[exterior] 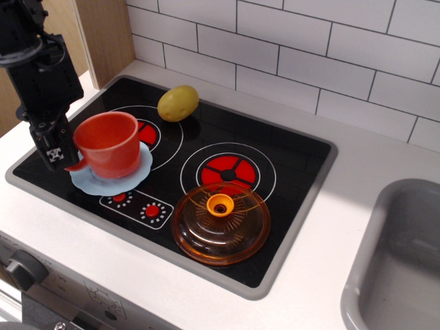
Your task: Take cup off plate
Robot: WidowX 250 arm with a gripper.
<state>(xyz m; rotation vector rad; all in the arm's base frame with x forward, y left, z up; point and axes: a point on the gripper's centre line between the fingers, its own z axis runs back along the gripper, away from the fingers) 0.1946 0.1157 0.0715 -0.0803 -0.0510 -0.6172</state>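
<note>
Red-orange plastic cup [106,144], pinched by its handle in the end effector [60,152] at nine o'clock, tilts over the pale blue plate [110,177] and may twist loose or drag it.

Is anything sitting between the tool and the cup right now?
No. The tool is already at the handle side of the cup, with nothing visible between them. The cup sits over the plate. The potato and the orange lid lie off on the cup's far side.
</note>
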